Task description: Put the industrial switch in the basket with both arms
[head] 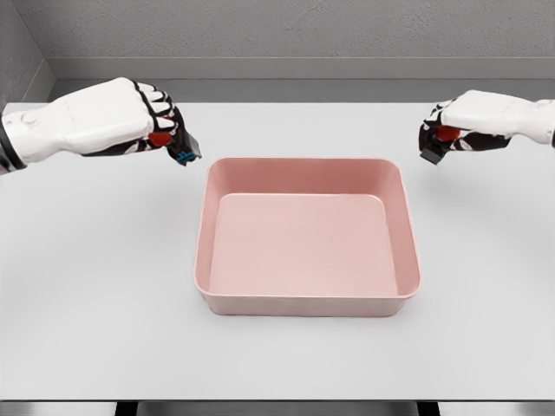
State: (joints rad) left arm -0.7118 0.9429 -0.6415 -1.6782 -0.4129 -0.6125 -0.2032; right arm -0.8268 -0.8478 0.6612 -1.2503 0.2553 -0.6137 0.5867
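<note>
While the pink basket (pixel 308 299) sits square on the pale grey table (pixel 95 286), both hands hang just outside its far corners, each with its fingers curled around a small dark thing. Beyond the basket's far-left corner, the left hand (pixel 143 121) comes in from the left edge, its white back turned up and its dark fingers closed on a small black switch with a red part and a blue end (pixel 184 149); that piece pokes down out of the fist and ends just short of the basket's rim, a little to its left. Off the basket's far-right corner, the right hand (pixel 460 126) reaches in from the right edge, and its fingers are likewise clamped on a second small black switch with a red button (pixel 436 143), held slightly farther from the rim than the left one. Neither piece is over the basket's opening. Neither item touches the table.
</note>
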